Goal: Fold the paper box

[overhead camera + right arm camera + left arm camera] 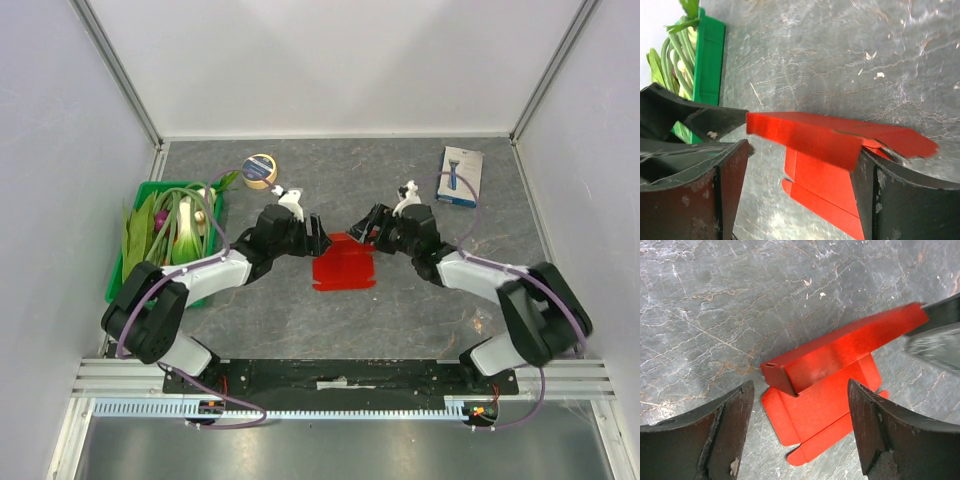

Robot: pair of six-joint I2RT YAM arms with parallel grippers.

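Observation:
The red paper box (343, 264) lies in the middle of the grey table, partly folded. Its base panels lie flat and one long panel stands raised along the far edge, as the left wrist view (840, 347) and the right wrist view (825, 140) show. My left gripper (318, 238) is open at the box's far left corner, jaws wide apart (800, 385) and holding nothing. My right gripper (362, 232) is open at the far right corner (804, 150). The raised panel rests against its right finger (910, 200).
A green bin (165, 235) of leafy vegetables stands at the left; its wall also shows in the right wrist view (710, 60). A tape roll (260, 170) lies at the back. A white-and-blue retail box (461, 176) lies at the back right.

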